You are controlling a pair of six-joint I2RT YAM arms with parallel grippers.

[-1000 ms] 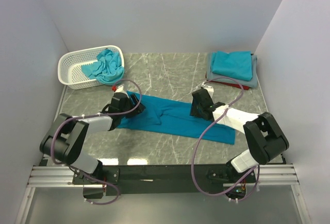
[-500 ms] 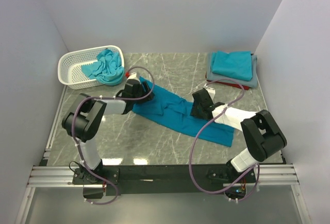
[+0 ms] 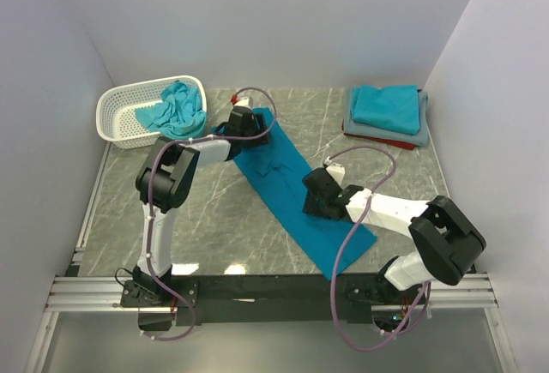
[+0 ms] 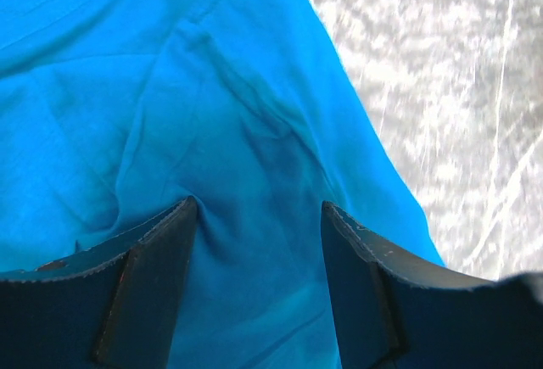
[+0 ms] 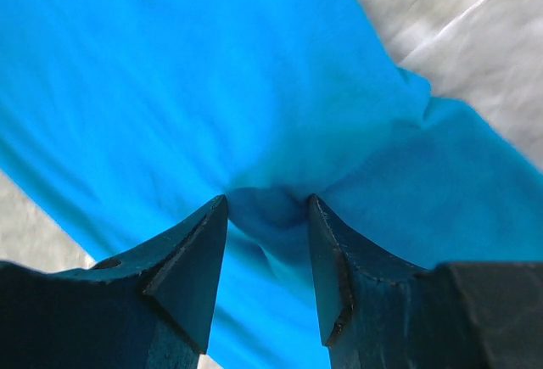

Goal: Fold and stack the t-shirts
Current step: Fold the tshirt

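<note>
1. Top view: the teal t-shirt [image 3: 287, 186] lies as a long folded strip, diagonal on the marble table [image 3: 214, 219], from upper centre to lower right of centre.
2. Same view: the left gripper [image 3: 256, 126] sits on the strip's upper end and the right gripper [image 3: 314, 200] on its lower half.
3. Left wrist view only: its fingers [image 4: 144, 293] dig into the cloth with nothing pinched between them, so it is not grasping the shirt.
4. Right wrist view only: its fingertips [image 5: 182, 267] stand closer together, part open on either side of a pucker of the same cloth.
5. Only the top view shows:
   - a white basket [image 3: 120, 103] at upper left holding a crumpled turquoise shirt [image 3: 176, 109];
   - a folded stack [image 3: 386, 107] at upper right, teal over grey, with a red edge beneath.
</note>
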